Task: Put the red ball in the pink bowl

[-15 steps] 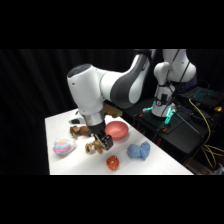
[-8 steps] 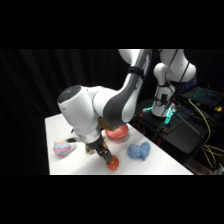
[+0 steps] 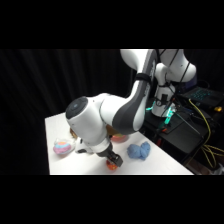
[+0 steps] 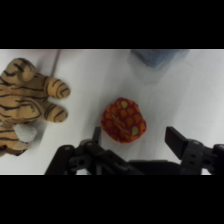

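One red ball [image 4: 124, 120] lies on the white table [image 4: 190, 95]; it is round, so it has no long axis and points no way. The pincer [image 4: 135, 137] is spread, one finger on each side of the ball, not pressing it. Left of it lies a striped tiger toy [image 4: 27, 102]. In the side view the pink bowl [image 3: 119, 138] shows partly behind the arm, a blue lump [image 3: 138, 151] beside it.

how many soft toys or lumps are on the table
3. A tiger toy lies left of the red ball in the wrist view. In the side view, a striped lump sits at the table's left and a blue lump at its right. The arm may hide more.
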You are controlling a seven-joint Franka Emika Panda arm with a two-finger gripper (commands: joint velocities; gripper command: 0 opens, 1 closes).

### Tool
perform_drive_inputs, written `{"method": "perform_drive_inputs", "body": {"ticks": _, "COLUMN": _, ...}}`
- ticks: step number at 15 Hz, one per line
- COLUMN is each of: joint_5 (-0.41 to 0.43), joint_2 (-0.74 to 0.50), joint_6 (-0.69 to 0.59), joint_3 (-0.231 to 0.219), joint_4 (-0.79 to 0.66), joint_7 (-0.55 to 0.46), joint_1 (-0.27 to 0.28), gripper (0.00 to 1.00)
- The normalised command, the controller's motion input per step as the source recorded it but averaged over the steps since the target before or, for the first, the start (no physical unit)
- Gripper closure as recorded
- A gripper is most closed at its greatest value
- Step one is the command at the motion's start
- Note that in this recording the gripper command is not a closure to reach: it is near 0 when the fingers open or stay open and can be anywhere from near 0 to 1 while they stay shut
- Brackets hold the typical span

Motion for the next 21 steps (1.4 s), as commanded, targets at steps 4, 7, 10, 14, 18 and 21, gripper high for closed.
{"method": "perform_drive_inputs", "body": {"ticks": 4, "joint_5": 0.048, "joint_2": -0.02, "joint_6": 0.04, "joint_3": 0.014, "joint_4": -0.12, "joint_7": -0.23, "joint_1": -0.026, "gripper": 0.00}}
{"method": "perform_drive_inputs", "body": {"ticks": 7, "joint_5": 0.069, "joint_2": 0.02, "joint_6": 0.10, "joint_3": 0.019, "joint_4": -0.11, "joint_7": -0.26, "joint_1": -0.081, "gripper": 0.00}}
{"method": "perform_drive_inputs", "body": {"ticks": 10, "joint_5": 0.102, "joint_2": 0.04, "joint_6": 0.09, "joint_3": 0.038, "joint_4": -0.04, "joint_7": -0.25, "joint_1": -0.085, "gripper": 0.00}}
{"method": "perform_drive_inputs", "body": {"ticks": 14, "joint_5": 0.115, "joint_2": 0.03, "joint_6": 0.06, "joint_3": 0.054, "joint_4": 0.03, "joint_7": -0.22, "joint_1": -0.072, "gripper": 0.00}}
{"method": "perform_drive_inputs", "body": {"ticks": 18, "joint_5": 0.123, "joint_2": 0.06, "joint_6": 0.02, "joint_3": 0.069, "joint_4": 0.14, "joint_7": -0.21, "joint_1": -0.056, "gripper": 0.00}}
{"method": "perform_drive_inputs", "body": {"ticks": 21, "joint_5": 0.112, "joint_2": 0.14, "joint_6": -0.02, "joint_3": 0.063, "joint_4": 0.27, "joint_7": -0.20, "joint_1": -0.032, "gripper": 0.52}}
